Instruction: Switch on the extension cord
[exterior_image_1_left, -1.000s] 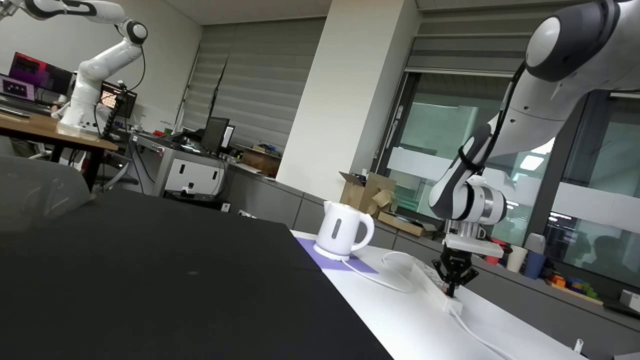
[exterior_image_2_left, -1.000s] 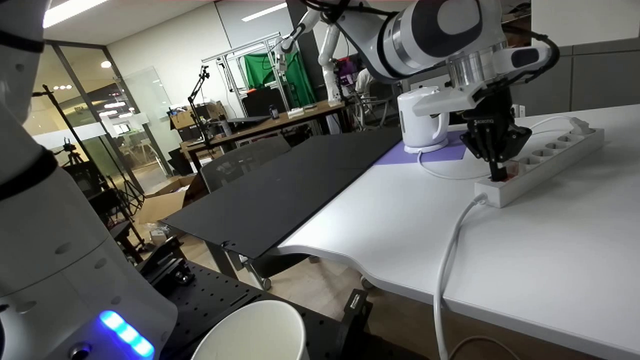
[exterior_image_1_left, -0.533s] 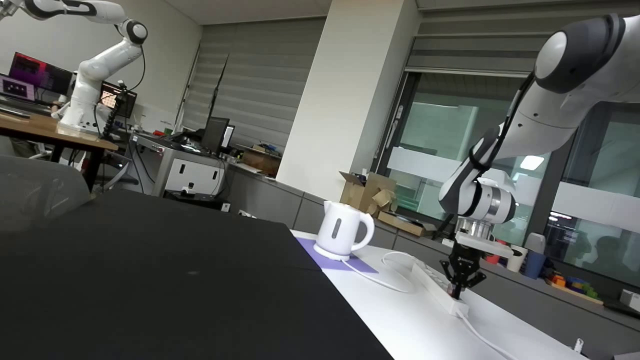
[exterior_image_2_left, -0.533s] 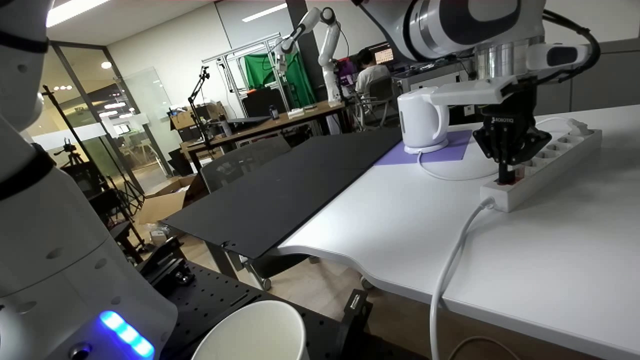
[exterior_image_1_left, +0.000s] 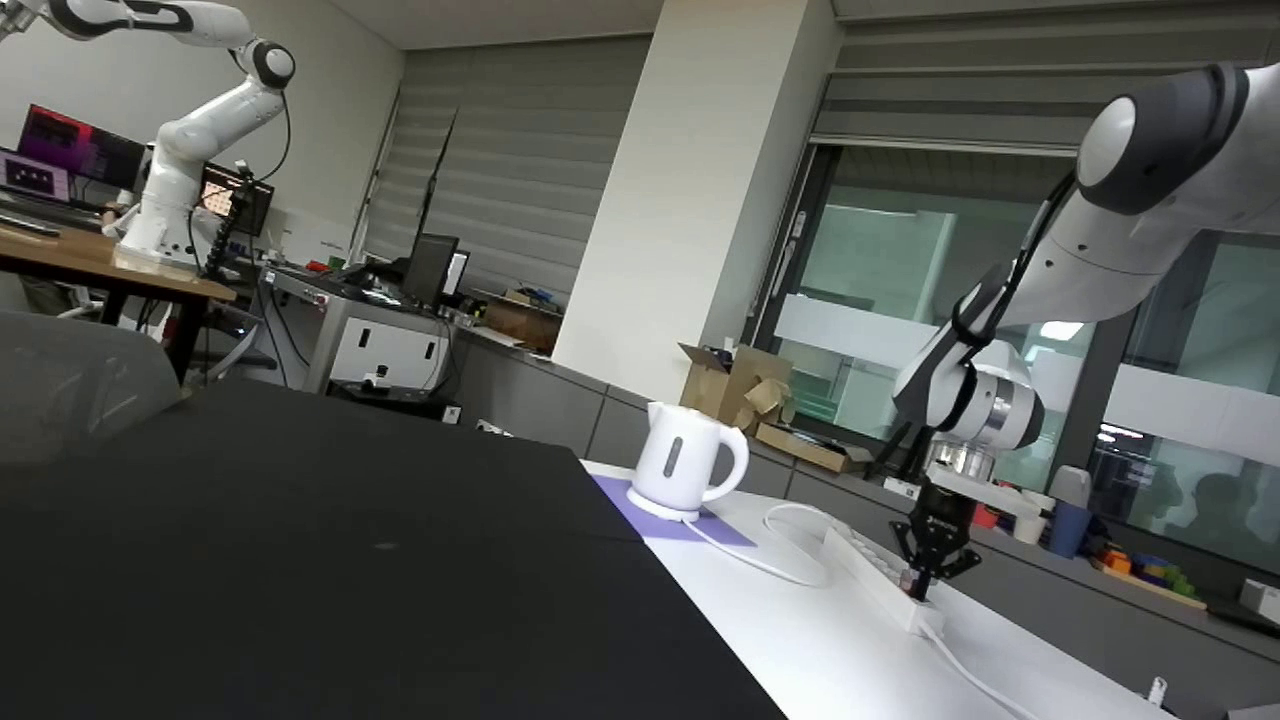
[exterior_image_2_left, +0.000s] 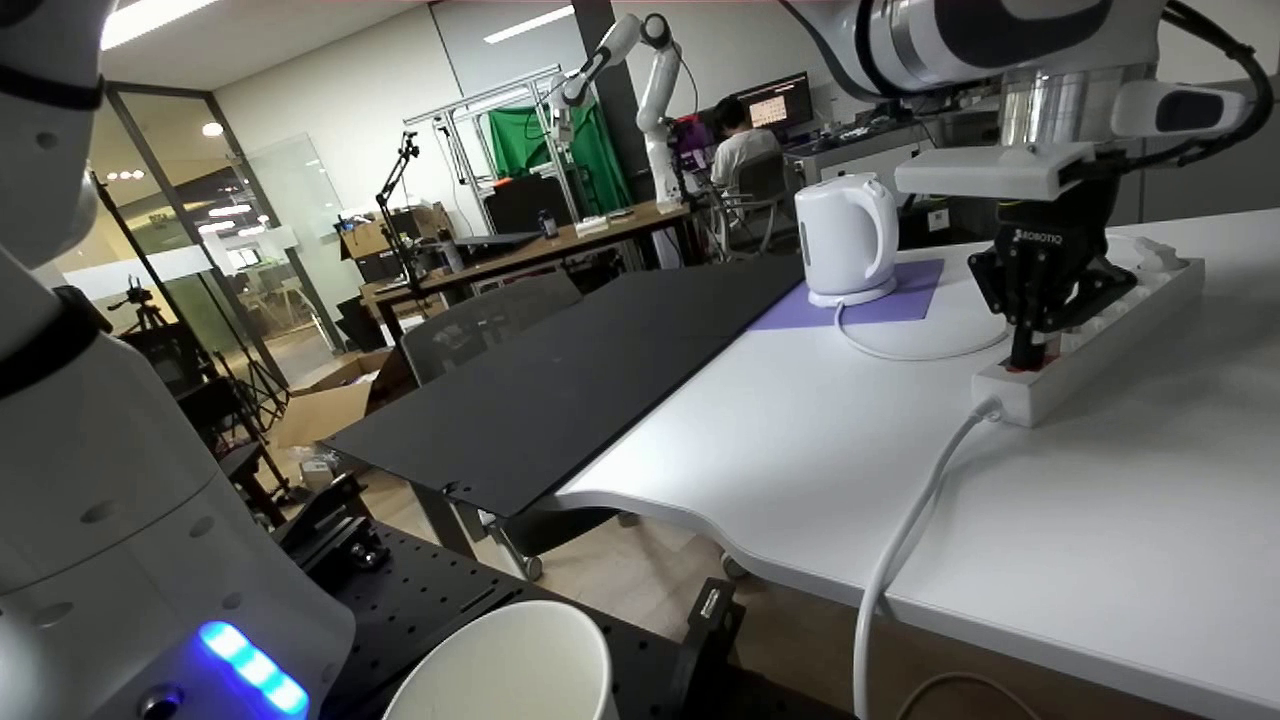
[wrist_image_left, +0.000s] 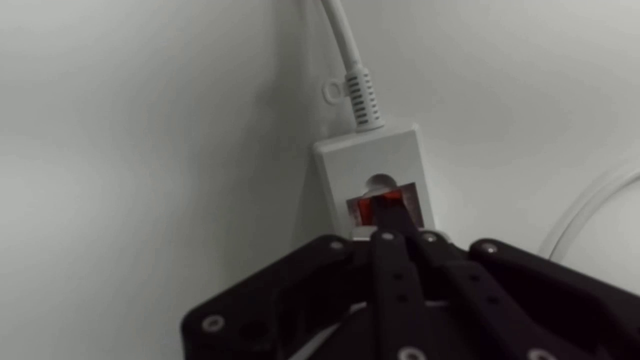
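Observation:
The extension cord, a long white power strip, lies on the white table in both exterior views (exterior_image_1_left: 868, 582) (exterior_image_2_left: 1120, 335). The wrist view shows its cable end (wrist_image_left: 370, 155) and the red switch (wrist_image_left: 365, 212). My gripper shows in both exterior views (exterior_image_1_left: 918, 594) (exterior_image_2_left: 1026, 362). It is shut, with its fingers together, and holds nothing. It points down, slightly tilted, over the strip's cable end. In the wrist view its fingertips (wrist_image_left: 387, 202) lie over the red switch, appear to touch it and hide its middle. Whether the switch is pressed down cannot be told.
A white kettle (exterior_image_2_left: 848, 235) stands on a purple mat (exterior_image_2_left: 915, 290) beyond the strip, its thin cord looping over the table. The strip's thick cable (exterior_image_2_left: 925, 490) hangs over the table edge. A black panel (exterior_image_2_left: 600, 370) adjoins the table. A white cup (exterior_image_2_left: 520, 660) stands near the robot base.
The gripper and arm have moved to the right in both exterior views. The strip's cable end has shifted the same way with the fingertips, while its far end has hardly moved. The gripper stays shut.

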